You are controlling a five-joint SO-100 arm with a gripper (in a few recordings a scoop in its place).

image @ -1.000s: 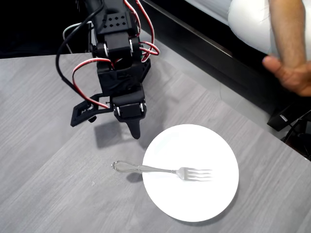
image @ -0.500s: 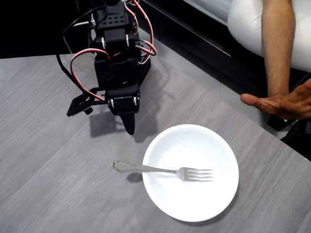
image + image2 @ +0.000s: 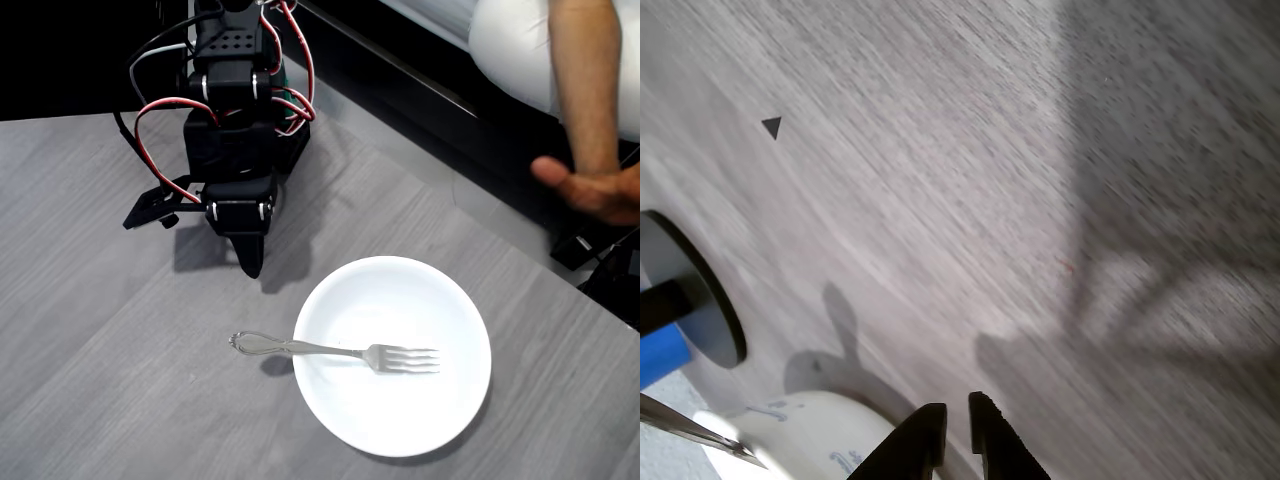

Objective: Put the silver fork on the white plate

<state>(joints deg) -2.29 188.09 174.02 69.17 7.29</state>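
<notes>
A: Where is the silver fork [image 3: 335,351]?

B: In the overhead view it lies across the left rim of the white plate [image 3: 392,356]. Its four tines and neck rest inside the plate, pointing right. The ornate handle end sticks out to the left, past the rim and above the grey wood-grain worktop [image 3: 110,370], throwing a small shadow there.

A: And the plate itself?

B: It sits at the near right part of the worktop, round and glossy, with nothing in it but the front half of the fork.

A: What about the end effector [image 3: 250,262]?

B: In the overhead view it hangs just to the upper left of the plate, apart from both plate and fork. Its dark tip points down toward the worktop, just off the plate's upper-left rim. In the wrist view the two black fingertips [image 3: 925,440] stand nearly together at the bottom edge, with a thin slit between them and nothing held. The end effector [image 3: 948,432] is narrow and empty.

A: Anything else the wrist view shows?

B: Blurred worktop grain, a broad shadow on the right, and a pale plate edge low on the left.

A: And around the scene?

B: The black arm carries red, white and black cables [image 3: 160,140]. At the far right, off the worktop, a person's hand [image 3: 595,190] and forearm reach down beside a white shape.
</notes>
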